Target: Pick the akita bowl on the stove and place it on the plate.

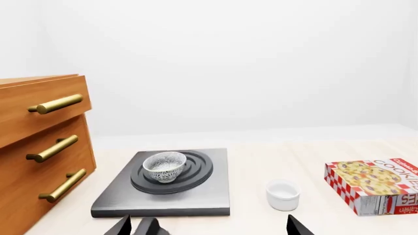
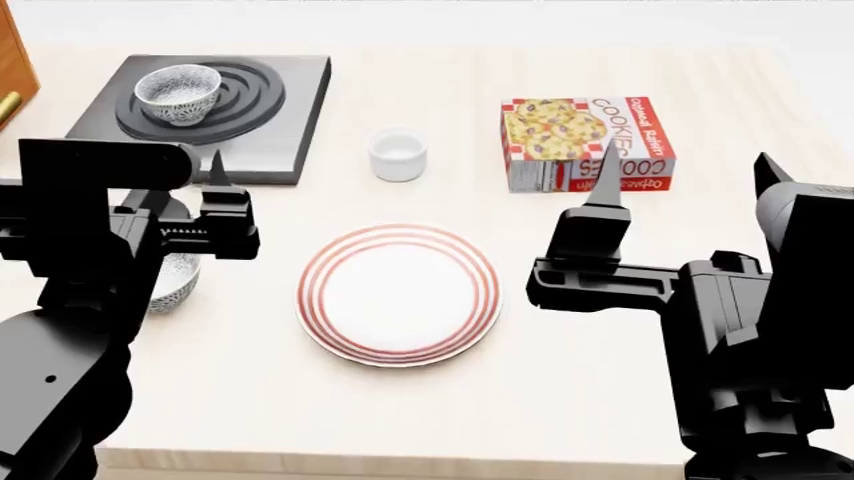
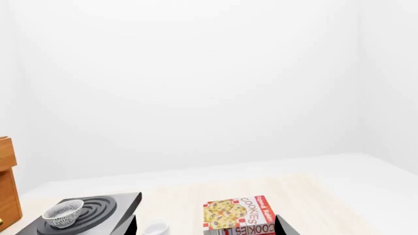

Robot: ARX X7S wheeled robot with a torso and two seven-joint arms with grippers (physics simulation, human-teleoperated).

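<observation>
The table (image 2: pixel 561 400) had a pale wood-grain top. Directly on it lay the following items. A dark grey stove (image 2: pixel 200 115) sat at the far left corner, beside a wooden drawer unit (image 1: pixel 39 147). A small white cup (image 2: pixel 398 155) stood between the stove and a cookie box (image 2: pixel 587 140). A white plate (image 2: pixel 398 292) with red rings lay near the centre. A second speckled bowl (image 2: pixel 174 280) stood left of the plate, partly hidden by the left arm.
</observation>
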